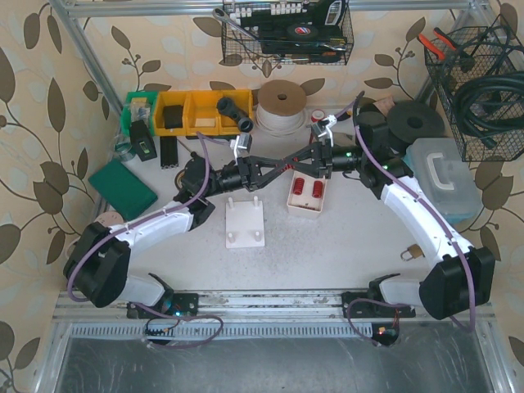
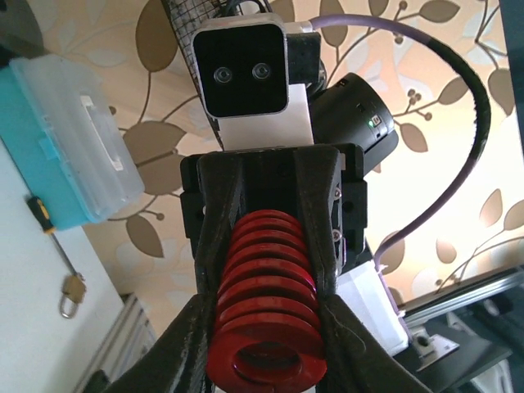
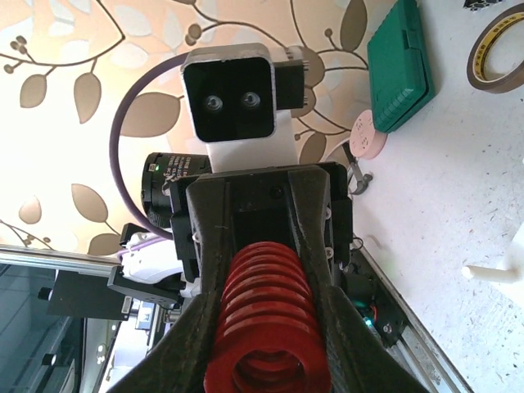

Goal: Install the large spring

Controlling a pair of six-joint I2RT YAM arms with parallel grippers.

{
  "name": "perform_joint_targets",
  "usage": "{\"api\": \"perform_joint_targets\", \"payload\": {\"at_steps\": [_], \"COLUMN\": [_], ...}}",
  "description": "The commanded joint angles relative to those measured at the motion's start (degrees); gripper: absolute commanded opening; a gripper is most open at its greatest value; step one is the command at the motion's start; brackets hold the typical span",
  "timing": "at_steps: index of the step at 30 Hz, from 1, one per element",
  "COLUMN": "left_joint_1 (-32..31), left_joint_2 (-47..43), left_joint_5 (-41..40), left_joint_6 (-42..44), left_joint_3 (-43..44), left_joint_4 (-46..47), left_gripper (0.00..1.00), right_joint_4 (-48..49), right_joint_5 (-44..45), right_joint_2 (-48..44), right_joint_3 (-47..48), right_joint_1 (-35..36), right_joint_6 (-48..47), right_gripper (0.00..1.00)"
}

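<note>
The large red spring (image 1: 290, 166) hangs in the air between my two grippers, above the white table behind the white peg fixture (image 1: 245, 221). My left gripper (image 1: 277, 168) reaches in from the left and is shut on one end. My right gripper (image 1: 304, 161) faces it from the right and is shut on the other end. In the left wrist view the spring (image 2: 266, 286) sits between my left gripper's (image 2: 266, 315) fingers, with the right gripper's fingers along its far part. The right wrist view shows the spring (image 3: 266, 327) the same way in my right gripper (image 3: 266, 286).
A small box (image 1: 307, 202) holding two red springs stands just right of the fixture. A teal-and-clear case (image 1: 442, 176), black discs (image 1: 409, 123), yellow bins (image 1: 192, 110), a tape roll (image 1: 282, 106), a green case (image 1: 123, 188) and a padlock (image 1: 412, 252) ring the table.
</note>
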Motion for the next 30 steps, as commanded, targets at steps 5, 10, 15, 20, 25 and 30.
{"api": "perform_joint_targets", "payload": {"at_steps": [5,10,15,20,25,30], "left_joint_1": [1.3,2.5,2.7,2.8,2.8,2.8], "left_joint_2": [-2.9,-9.0,-12.7,-8.4,0.5,8.2], "left_joint_5": [-0.1,1.7,-5.7,-20.0,-32.4,-39.8], "left_joint_6": [2.4,17.3,42.3,59.7,67.1,69.1], "left_joint_3": [1.1,6.5,19.2,32.3,42.3,46.7], "left_joint_4": [1.0,-30.1,-74.0,-106.6,-128.7,-137.0], "left_gripper": [0.00,0.00,0.00,0.00,0.00,0.00], "right_joint_4": [-12.7,-24.7,-31.4,-26.0,-17.8,-9.3], "right_joint_5": [3.8,11.8,26.6,42.7,59.6,64.8], "right_joint_2": [-0.6,-0.8,-0.8,-5.3,-7.5,-7.4], "right_joint_3": [4.9,7.5,7.3,0.8,-6.7,-14.4], "right_joint_1": [-0.2,-1.1,-1.6,2.6,14.7,19.6], "right_joint_6": [-10.5,-19.0,-22.8,-19.1,-16.4,-15.2], "right_gripper": [0.33,0.72,0.73,0.84,0.85,0.84]}}
